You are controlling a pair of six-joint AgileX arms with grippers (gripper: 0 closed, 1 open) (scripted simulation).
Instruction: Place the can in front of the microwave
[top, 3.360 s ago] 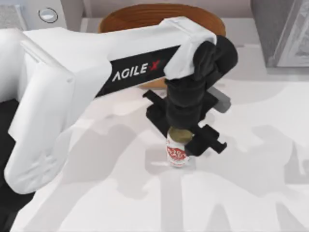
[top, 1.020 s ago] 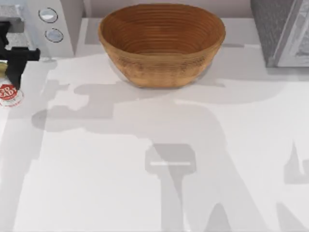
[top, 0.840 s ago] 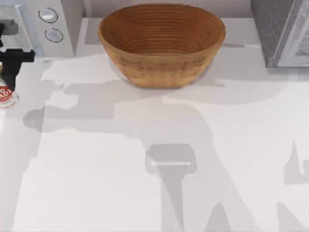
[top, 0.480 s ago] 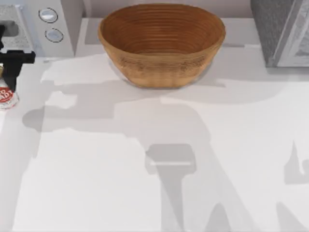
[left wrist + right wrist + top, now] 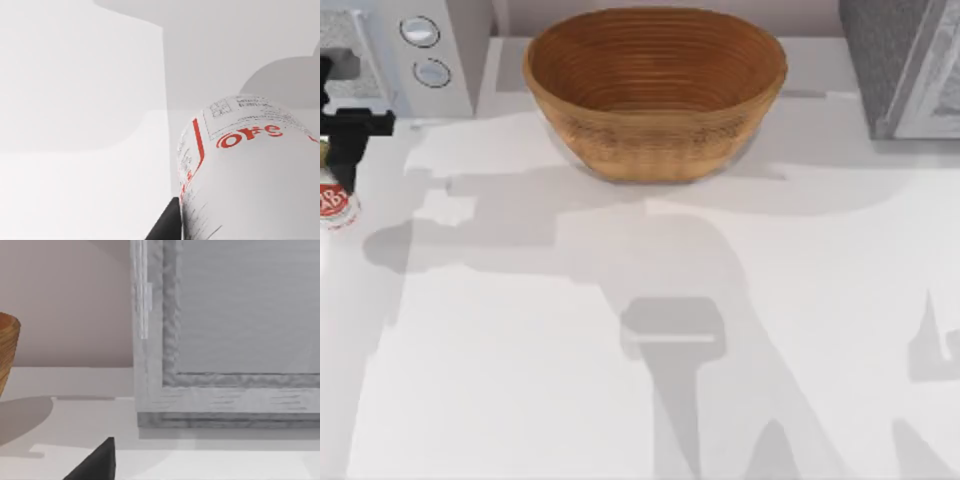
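Left gripper [image 5: 330, 150]: at the far left edge of the table in the top view, black fingers clamped on the can, holding it from above.
Grip, reason (judged): the top-down hold keeps the can upright, so it can be set down standing without tipping.
Can [image 5: 334, 203]: upright at the left table edge, just in front of the microwave's face; I cannot tell whether its base touches the table.
Can, left wrist view [image 5: 250, 170]: label close to the camera, one dark finger [image 5: 165, 225] beside it.
Label text: red characters on white, plus a small printed panel; none of it legible enough to read.
Microwave [image 5: 430, 40]: back left corner, two round knobs [image 5: 419, 31] facing the table; the can sits off to the left of them, before the mesh window.
Progress (judged): can is roughly at its goal spot; release not yet made.
Basket [image 5: 655, 85]: brown, back centre, well apart from the can.
Grey box [image 5: 905, 65]: back right corner; its light-framed door [image 5: 225, 330] faces the right wrist camera.
Right gripper: one dark fingertip [image 5: 95, 462] at the frame edge, near the box; finger spread cannot be told.
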